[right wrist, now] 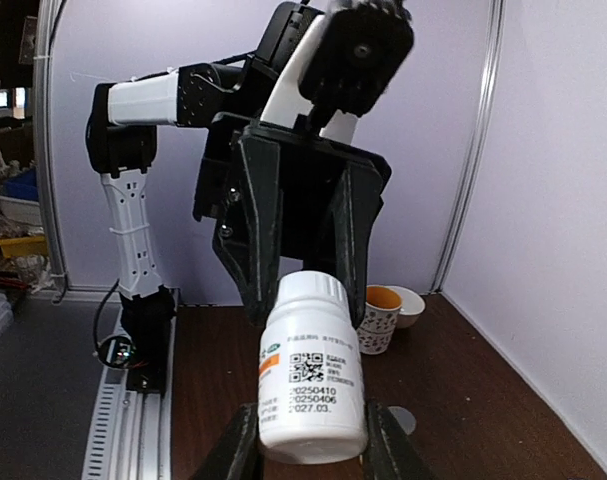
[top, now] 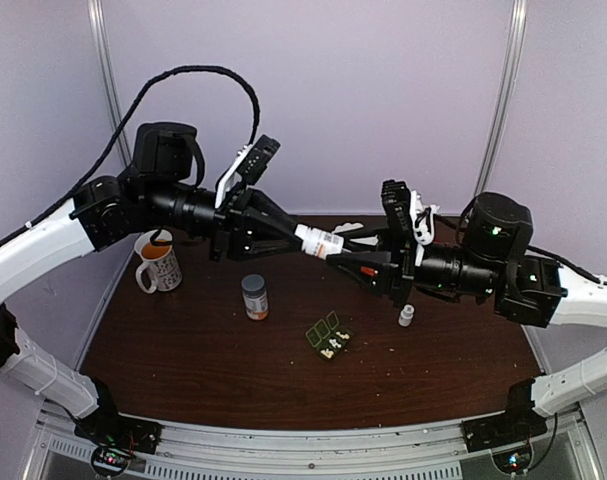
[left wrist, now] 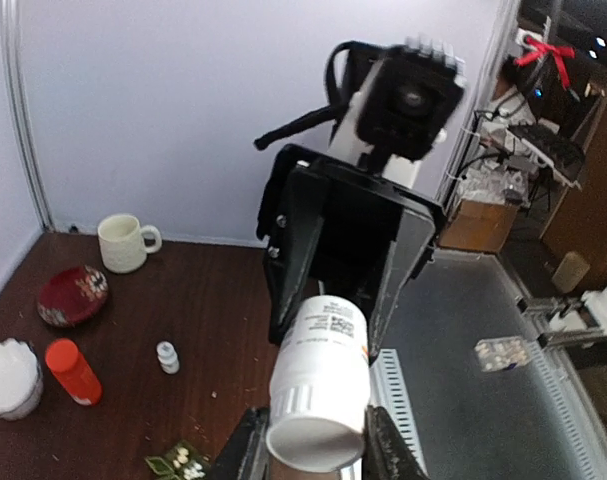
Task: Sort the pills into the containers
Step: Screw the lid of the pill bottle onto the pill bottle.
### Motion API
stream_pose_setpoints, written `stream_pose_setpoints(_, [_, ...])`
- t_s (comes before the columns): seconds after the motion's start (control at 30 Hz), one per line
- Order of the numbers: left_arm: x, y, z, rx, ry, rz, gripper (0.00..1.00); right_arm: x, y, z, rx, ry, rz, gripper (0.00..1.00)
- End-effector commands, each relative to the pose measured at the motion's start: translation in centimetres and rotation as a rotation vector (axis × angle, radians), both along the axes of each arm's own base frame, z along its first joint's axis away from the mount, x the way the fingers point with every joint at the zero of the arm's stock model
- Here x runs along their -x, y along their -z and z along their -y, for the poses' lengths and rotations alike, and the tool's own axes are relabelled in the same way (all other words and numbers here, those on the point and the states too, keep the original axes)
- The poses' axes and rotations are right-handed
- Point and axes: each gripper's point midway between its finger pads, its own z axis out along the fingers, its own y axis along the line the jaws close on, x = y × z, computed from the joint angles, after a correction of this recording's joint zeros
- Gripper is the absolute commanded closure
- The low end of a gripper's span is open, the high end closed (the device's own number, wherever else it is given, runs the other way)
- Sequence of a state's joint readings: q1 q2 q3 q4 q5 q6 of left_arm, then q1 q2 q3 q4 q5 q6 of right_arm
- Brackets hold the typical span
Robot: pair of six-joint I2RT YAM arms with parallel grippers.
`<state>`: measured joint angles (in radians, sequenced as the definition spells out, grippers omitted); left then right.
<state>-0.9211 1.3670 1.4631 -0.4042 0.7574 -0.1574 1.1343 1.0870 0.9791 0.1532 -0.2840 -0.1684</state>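
Left fingers (left wrist: 245,446) pinch the capped end of a white pill bottle (top: 320,241). Right fingers (right wrist: 385,446) pinch the opposite end, at the base by the printed label. You have the bottle spanned between both arms, lying roughly level in the air over the back half of the counter (top: 203,360) and touching nothing else. The ribbed cap is on and points at the left wrist camera. The orange band and square code on the label face the right wrist camera.

The pill box (top: 328,338) is a small dark-green strip. It sits on the counter nearer to you than the held bottle, a little toward the right arm, with its lids standing open. Whitish pills (top: 328,351) show inside its cells (top: 334,345), too small to count or to place cell by cell. The box is well apart from both pairs of fingers.

Also on the counter:
- A grey-capped labelled bottle (top: 254,297) stands upright, left of the box.
- A mug (top: 158,263) with an orange inside sits near the left edge, under the left arm.
- A tiny white bottle (top: 406,316) stands upright, right of the box, below the right arm.

In the left wrist view you also get a cream mug (left wrist: 123,243), a red dish (left wrist: 73,295) and an orange-red bottle (left wrist: 73,372).
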Motion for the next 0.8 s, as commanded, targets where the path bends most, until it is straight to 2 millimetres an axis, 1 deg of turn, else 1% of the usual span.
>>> stream_pose_setpoints(0.0, [1.6, 4.3, 1.4, -0.019, 0.207, 0.518, 1.00, 3.0, -4.3, 0.2, -0.246, -0.230, -0.215, 1.00])
stream_pose_setpoints(0.03, [2.1, 4.4, 1.2, -0.012, 0.250, 0.631, 1.00, 3.0, -4.3, 0.3, -0.269, -0.246, -0.239, 1.00])
stream_pose_setpoints(0.07, [2.2, 4.6, 1.1, -0.010, 0.273, 0.735, 1.00, 3.2, -4.1, 0.5, -0.284, -0.261, -0.261, 1.00])
stream_pose_setpoints(0.17, [1.7, 4.8, 0.6, -0.009, 0.327, 1.052, 1.00, 3.3, -3.8, 0.7, -0.308, -0.275, -0.311, 1.00])
stream_pose_setpoints(0.2, [1.4, 4.9, 0.4, -0.005, 0.360, 1.195, 1.00, 3.3, -3.8, 0.7, -0.315, -0.277, -0.323, 1.00])
stream_pose_setpoints(0.3, [-0.1, 4.9, 0.3, -0.051, 0.388, 1.490, 1.00, 3.4, -3.5, 0.8, -0.324, -0.292, -0.354, 1.00])
stream_pose_setpoints(0.37, [-0.7, 5.6, 0.0, -0.092, 0.444, 1.692, 1.00, 3.4, -3.3, 0.8, -0.329, -0.292, -0.365, 1.00])
stream_pose_setpoints(0.4, [-1.1, 6.4, -0.1, -0.120, 0.474, 1.792, 1.00, 3.3, -3.2, 0.8, -0.328, -0.291, -0.371, 1.00])
stream_pose_setpoints(0.43, [-1.6, 6.4, 0.0, -0.142, 0.471, 1.893, 1.00, 3.3, -3.1, 0.8, -0.327, -0.290, -0.373, 1.00])
stream_pose_setpoints(0.53, [-2.8, 6.5, 0.4, -0.177, 0.413, 2.105, 0.96, 2.9, -2.9, 0.9, -0.330, -0.273, -0.378, 1.00])
stream_pose_setpoints(0.6, [-3.0, 6.6, 0.6, -0.172, 0.390, 2.181, 0.91, 2.5, -2.6, 1.0, -0.332, -0.255, -0.379, 1.00])
stream_pose_setpoints(0.67, [-3.0, 6.4, 0.6, -0.159, 0.361, 2.201, 0.79, 2.2, -2.6, 1.3, -0.341, -0.241, -0.377, 1.00])
stream_pose_setpoints(0.7, [-2.9, 6.1, 0.6, -0.147, 0.338, 2.176, 0.67, 2.0, -2.6, 1.3, -0.340, -0.236, -0.375, 1.00])
stream_pose_setpoints(0.73, [-2.8, 5.5, 0.6, -0.134, 0.311, 2.130, 0.51, 1.9, -2.5, 1.4, -0.339, -0.231, -0.373, 1.00])
stream_pose_setpoints(0.77, [-2.7, 5.4, 0.4, -0.136, 0.295, 2.070, 0.23, 1.8, -2.6, 1.5, -0.337, -0.228, -0.367, 1.00])
